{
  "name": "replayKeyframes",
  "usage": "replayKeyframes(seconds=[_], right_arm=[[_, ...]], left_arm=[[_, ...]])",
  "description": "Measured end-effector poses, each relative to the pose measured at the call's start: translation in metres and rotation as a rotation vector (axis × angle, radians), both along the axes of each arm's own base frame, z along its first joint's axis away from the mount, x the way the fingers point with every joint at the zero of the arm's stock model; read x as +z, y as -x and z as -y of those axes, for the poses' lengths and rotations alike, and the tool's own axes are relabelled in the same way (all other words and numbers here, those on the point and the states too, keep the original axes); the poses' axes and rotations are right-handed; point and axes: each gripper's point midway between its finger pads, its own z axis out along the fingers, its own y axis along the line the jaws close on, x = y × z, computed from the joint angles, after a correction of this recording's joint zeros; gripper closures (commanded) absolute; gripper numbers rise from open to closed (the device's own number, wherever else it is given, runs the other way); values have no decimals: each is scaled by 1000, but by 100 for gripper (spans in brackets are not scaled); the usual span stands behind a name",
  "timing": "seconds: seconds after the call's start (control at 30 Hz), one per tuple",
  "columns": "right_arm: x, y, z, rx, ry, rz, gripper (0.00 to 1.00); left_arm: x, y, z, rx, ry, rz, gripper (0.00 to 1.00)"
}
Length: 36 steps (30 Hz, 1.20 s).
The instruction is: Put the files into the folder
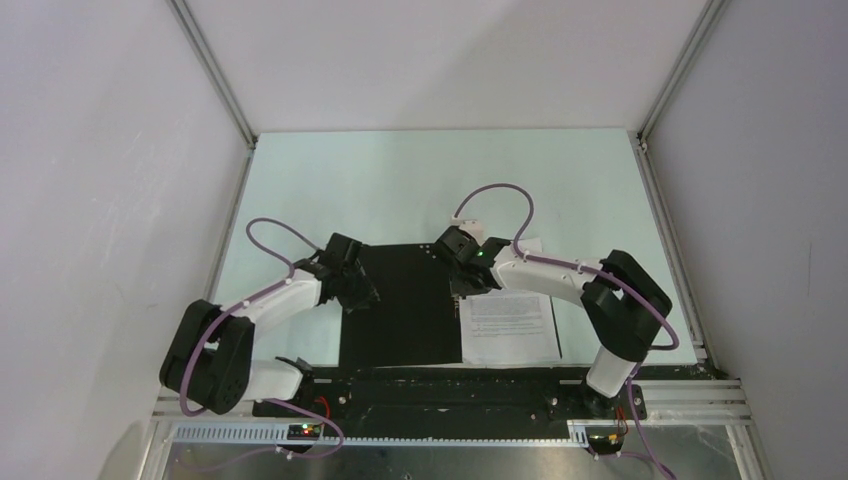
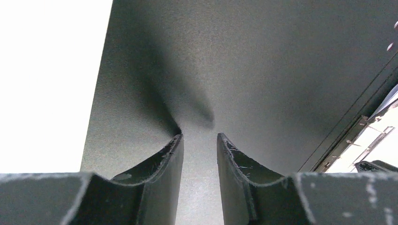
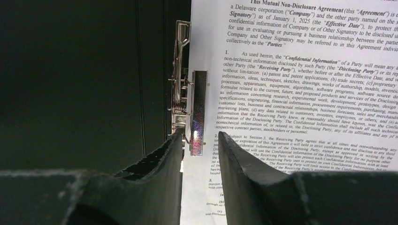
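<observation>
Jaws of the left gripper [image 2: 199, 137] stand part open with nothing between them, tips down on or just above the black inner face of the folder [image 1: 400, 305]. Contact cannot be confirmed. The folder lies open and flat, and its left cover spreads ahead of and to both sides of these jaws. Judged purpose: to keep that cover from shifting or lifting while the other arm works.

The files [image 3: 300, 84] lie face up on the right cover, just right of the right gripper [image 3: 199, 136], with their left edge at the spine. That is where they need to be for clamping (the task looks well advanced on this evidence).

The metal spine clip [image 3: 196, 112] sits directly ahead of the right jaws, its lever end reaching between them. These jaws stand narrowly apart, one either side of the lever. Whether they pinch it cannot be told, nor whether the clip bears on the paper.

Surface: a pale green table [image 1: 400, 180], the folder lying flat on it. Room: plain white walls [image 1: 100, 150] enclose the table on three sides, with aluminium posts [image 1: 215, 75] at the far corners.
</observation>
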Motion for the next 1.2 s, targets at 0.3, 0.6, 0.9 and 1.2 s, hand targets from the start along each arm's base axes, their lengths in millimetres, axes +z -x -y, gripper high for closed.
replayKeyframes(seconds=[0.3, 0.6, 0.9, 1.2], right_arm=[[-8, -2, -2, 8, 10, -4, 67], [-14, -2, -3, 9, 16, -12, 80], [-14, -1, -3, 7, 23, -7, 82], [-13, 7, -4, 8, 46, 11, 82]], left_arm=[[-1, -8, -1, 34, 22, 7, 61], [-1, -12, -1, 38, 26, 17, 61], [0, -13, -1, 46, 30, 16, 61], [0, -13, -1, 49, 30, 16, 61]])
